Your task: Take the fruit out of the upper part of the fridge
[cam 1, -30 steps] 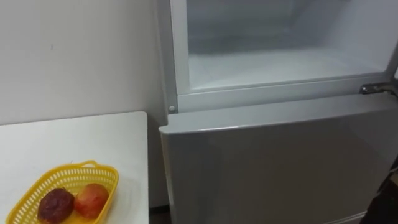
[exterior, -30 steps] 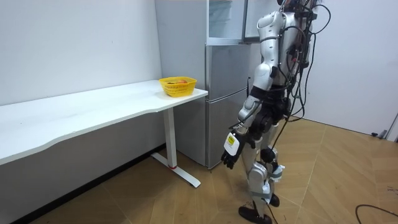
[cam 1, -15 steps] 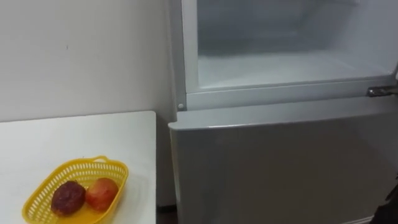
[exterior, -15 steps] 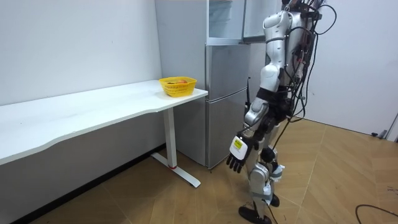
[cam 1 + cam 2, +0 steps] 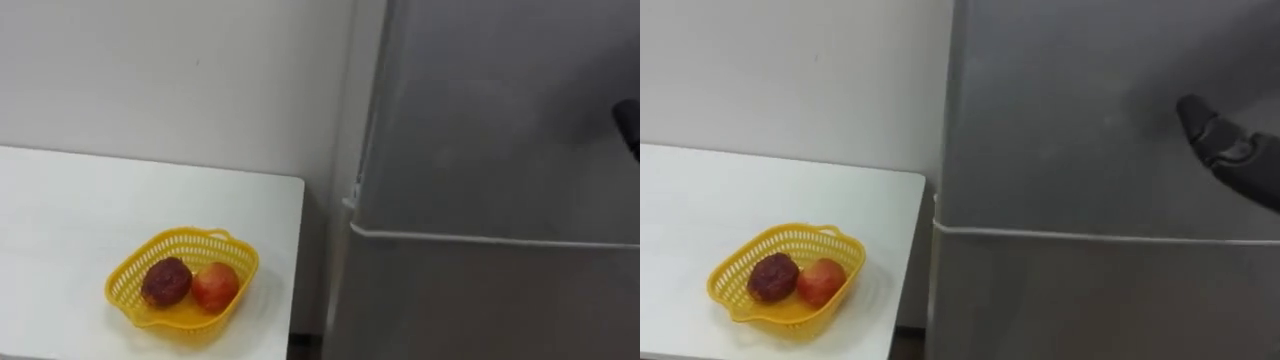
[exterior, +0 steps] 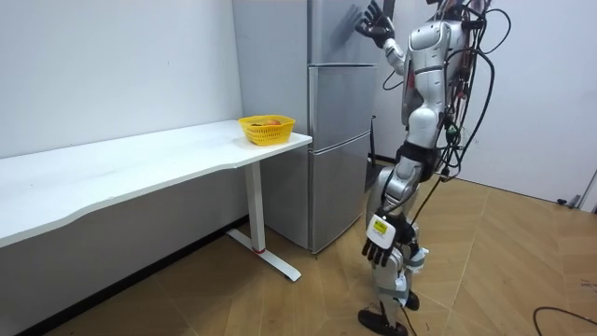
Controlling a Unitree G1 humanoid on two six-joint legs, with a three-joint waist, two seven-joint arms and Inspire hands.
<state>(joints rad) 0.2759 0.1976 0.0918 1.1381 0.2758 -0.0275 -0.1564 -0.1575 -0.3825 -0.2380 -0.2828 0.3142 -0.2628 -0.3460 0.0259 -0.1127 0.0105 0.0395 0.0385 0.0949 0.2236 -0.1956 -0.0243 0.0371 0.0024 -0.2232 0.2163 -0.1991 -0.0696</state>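
The grey fridge's upper door point(image 5: 1070, 100) is shut, above the seam with the lower door point(image 5: 1090, 300). My right hand point(image 5: 1225, 145) is raised with straight fingers in front of the upper door's right part; in the room view it point(image 6: 373, 21) spreads in front of the door's top corner. My left hand point(image 6: 380, 245) hangs open beside my thigh and holds nothing. On the white table point(image 5: 60, 210) left of the fridge stands a yellow basket point(image 5: 225, 250) with a dark red fruit point(image 5: 166, 281) and a red-orange fruit point(image 5: 214, 286).
I stand close in front of the fridge point(image 6: 331, 140) on a wooden floor. The long table point(image 6: 140, 163) runs along the white wall, its end nearly touching the fridge's side. The basket point(image 6: 268, 129) sits near that end.
The upper fridge door was open on a bare shelf and is shut now. My right hand has risen in front of it. The eye view has swung left toward the table; my left hand swung back.
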